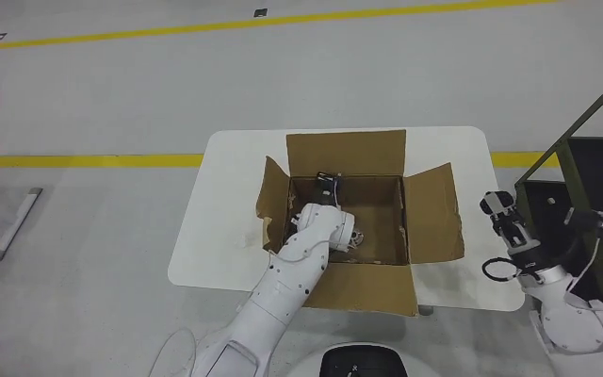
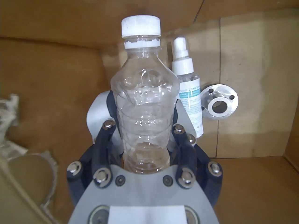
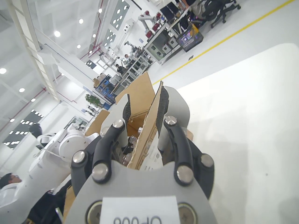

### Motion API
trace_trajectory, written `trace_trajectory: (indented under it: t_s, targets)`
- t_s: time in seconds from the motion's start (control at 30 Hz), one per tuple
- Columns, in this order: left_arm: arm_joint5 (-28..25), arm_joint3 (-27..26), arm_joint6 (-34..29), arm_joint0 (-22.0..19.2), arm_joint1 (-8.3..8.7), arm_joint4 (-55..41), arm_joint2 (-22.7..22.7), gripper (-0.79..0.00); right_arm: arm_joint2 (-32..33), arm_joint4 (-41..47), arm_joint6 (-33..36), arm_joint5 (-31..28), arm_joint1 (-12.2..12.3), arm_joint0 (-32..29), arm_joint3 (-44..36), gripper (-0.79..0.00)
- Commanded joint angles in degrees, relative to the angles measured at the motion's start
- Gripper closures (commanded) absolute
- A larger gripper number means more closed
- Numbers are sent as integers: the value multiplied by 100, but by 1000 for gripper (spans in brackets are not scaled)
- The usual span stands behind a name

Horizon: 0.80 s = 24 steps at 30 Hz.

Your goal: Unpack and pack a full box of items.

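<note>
Box (image 1: 346, 151) sits open at the middle of the table (image 1: 221, 236), all four flaps folded out. The left arm comes in from 7 o'clock and goes over the box's 6 o'clock wall, near its 7 o'clock corner. The left gripper (image 1: 329, 181) is inside, toward the 11 o'clock corner.

In the left wrist view, the left gripper (image 2: 143, 108) is pinching a clear bottle (image 2: 142, 87), with one finger (image 2: 109, 103) on each side of the body below the shoulder. The bottle runs lengthwise along the gripper. Its base is toward the palm and its white cap (image 2: 140, 26) is on, pointing away. The bottle looks empty.

A spray bottle (image 2: 189, 94) with a white nozzle and a teal label is just beside the bottle, against bare cardboard. Whether that face is the floor or a wall, cannot tell. A metal flange (image 2: 219, 104) with bolt holes is just beside the spray bottle, its bore facing the camera. Touching or not, cannot tell. White crumpled stuff (image 2: 9, 115) lies at the cardboard edge, apart from the rest.

The right gripper (image 1: 501, 215) is at the table's 3 o'clock edge, well apart from the box and outside its 3 o'clock flap. In the right wrist view, the right gripper (image 3: 145, 102) has its fingers spread and nothing between them. The box shows farther off, through the gap.
</note>
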Motion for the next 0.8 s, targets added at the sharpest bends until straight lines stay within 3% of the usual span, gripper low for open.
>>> trace_trajectory:
  t_s: [0.0, 0.2, 0.43, 0.5, 0.57, 0.77]
  targets:
    - [-75, -378, -165, 122, 47, 21, -133, 0, -65, 248, 270, -62, 5, 40, 78, -249]
    - [-292, -1600, -624, 631, 205, 156, -591, 0, -275, 767, 874, -164, 14, 142, 250, -265]
    - [-529, -2732, -984, 1198, 338, 221, -1077, 0, -408, 941, 1492, 107, 45, 275, 456, -243]
    - [-518, -2960, -1017, 1286, 353, 156, -1197, 0, -451, 1010, 1537, 126, 44, 317, 518, -175]
    - [-523, -3135, -1016, 1350, 360, 59, -1294, 0, -487, 999, 1556, 194, 45, 362, 592, 0]
    - [-560, -3470, -1064, 1376, 353, -159, -1394, 0, -459, 1045, 1363, 215, 44, 396, 657, 0]
